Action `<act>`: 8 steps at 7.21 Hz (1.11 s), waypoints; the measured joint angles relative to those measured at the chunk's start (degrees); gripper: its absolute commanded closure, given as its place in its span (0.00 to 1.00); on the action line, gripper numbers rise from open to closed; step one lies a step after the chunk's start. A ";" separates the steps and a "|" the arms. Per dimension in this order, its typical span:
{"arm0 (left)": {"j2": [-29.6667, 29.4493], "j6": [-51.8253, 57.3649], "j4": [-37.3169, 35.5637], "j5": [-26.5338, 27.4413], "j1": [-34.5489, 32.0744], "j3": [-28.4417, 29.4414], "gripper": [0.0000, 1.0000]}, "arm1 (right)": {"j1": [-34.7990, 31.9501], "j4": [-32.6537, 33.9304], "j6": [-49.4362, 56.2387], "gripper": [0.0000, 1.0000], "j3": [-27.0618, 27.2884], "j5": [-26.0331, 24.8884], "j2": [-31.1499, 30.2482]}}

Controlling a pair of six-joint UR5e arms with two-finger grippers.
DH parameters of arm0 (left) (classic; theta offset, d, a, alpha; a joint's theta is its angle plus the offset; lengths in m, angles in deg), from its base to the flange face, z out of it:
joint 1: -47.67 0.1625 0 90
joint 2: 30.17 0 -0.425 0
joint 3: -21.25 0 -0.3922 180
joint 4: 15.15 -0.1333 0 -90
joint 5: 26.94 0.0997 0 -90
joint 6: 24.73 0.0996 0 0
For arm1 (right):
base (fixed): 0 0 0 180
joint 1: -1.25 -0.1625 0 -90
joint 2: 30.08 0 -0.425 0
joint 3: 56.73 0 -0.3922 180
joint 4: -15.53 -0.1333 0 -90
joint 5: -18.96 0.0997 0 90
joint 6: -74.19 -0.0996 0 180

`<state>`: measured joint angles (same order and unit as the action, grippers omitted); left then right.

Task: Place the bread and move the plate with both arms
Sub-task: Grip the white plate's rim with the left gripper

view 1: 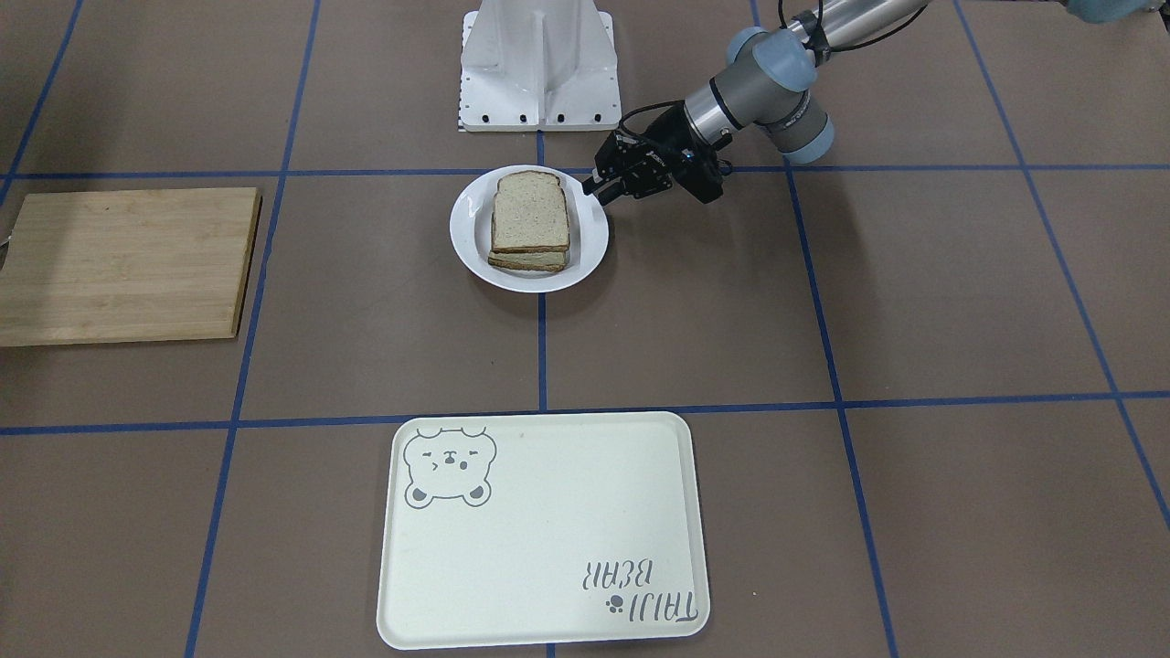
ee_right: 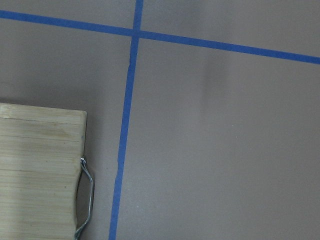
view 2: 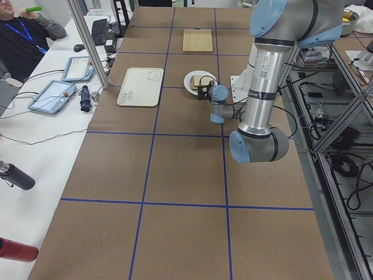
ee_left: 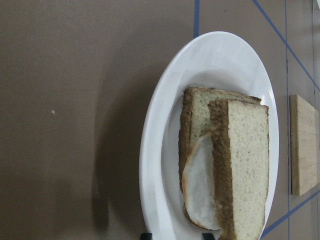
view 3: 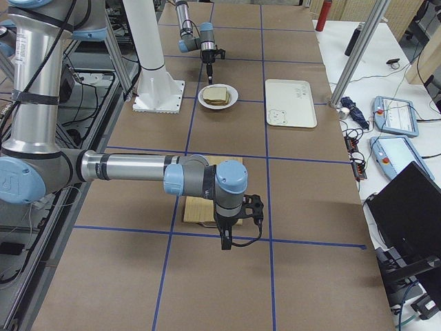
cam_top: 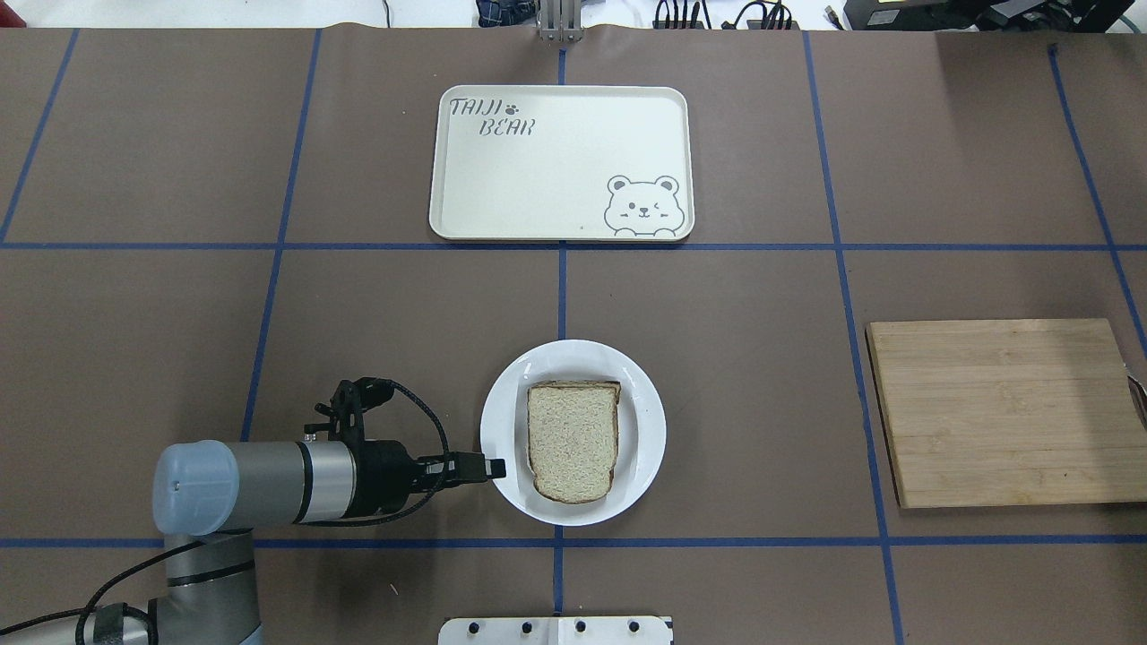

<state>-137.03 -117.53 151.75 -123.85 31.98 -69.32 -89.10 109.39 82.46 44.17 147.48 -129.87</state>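
The plain bread [cam_top: 573, 439] lies on top of a second slice with egg white [ee_left: 202, 195] showing under it, both on the white plate [cam_top: 511, 394] near the robot's base. My left gripper [cam_top: 493, 467] slants down at the plate's left rim, open, with one fingertip [ee_left: 146, 236] low by the rim and the other above the plate. The front view shows it at the plate's edge [view 1: 596, 190]. My right gripper [view 3: 225, 243] points down beside the cutting board, far from the plate; I cannot tell whether it is open or shut.
A wooden cutting board [cam_top: 1004, 412] with a metal loop [ee_right: 87, 195] lies to the right. The cream bear tray [cam_top: 560, 161] lies beyond the plate. The white robot base [view 1: 539, 64] stands on the near side of the plate. Operators' desks line the far side [view 2: 58, 93].
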 measured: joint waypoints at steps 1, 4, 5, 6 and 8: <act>-0.05 -0.06 -0.02 -0.02 -0.56 -0.07 0.55 | 0.00 -0.02 0.00 0.00 0.00 0.01 0.04; -0.12 -0.12 -0.42 -0.03 -2.20 0.18 0.56 | 0.00 -0.08 0.00 0.00 -0.07 0.03 0.29; -0.45 -0.46 -0.53 -0.03 -2.47 0.57 0.57 | 0.00 -0.09 0.00 0.00 -0.19 0.05 0.37; -1.54 -1.17 -0.58 -0.03 -2.55 1.74 0.57 | 0.00 -0.09 -0.02 0.00 -0.29 0.06 0.40; -4.06 -1.98 -0.37 -0.03 -2.60 4.83 0.58 | 0.00 -0.09 -0.08 0.00 -0.44 0.06 0.39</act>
<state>-141.09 -119.52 151.38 -123.88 29.39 -64.48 -89.10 109.31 82.38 43.73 147.54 -129.48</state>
